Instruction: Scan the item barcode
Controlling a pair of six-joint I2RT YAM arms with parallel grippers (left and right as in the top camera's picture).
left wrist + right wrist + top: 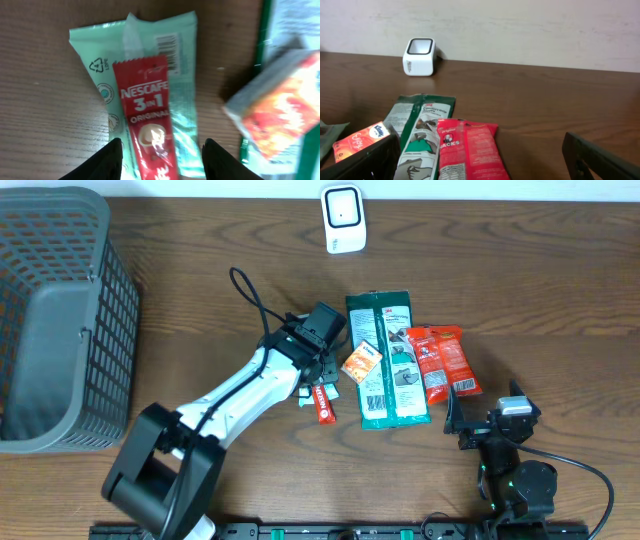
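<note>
Crowding my open left end effector (165,157) is an orange tissue pack (280,110). Red Nescafe sachet (147,120) lies across a mint packet (95,50).

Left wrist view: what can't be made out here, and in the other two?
- Left wrist: Nescafé sachet lower end cut off by bottom edge; it covers part of the barcode on the mint packet.
- Left wrist: orange tissue pack blurred, print unreadable.
- Overhead: left pincer hidden under its own wrist housing.
- Right wrist: scanner face too small to read.

Nescafe stick (148,117) red w/ white txt | pouch (95,45) mint green | basket (115,310) grey mesh | scanner (342,218) white
</note>
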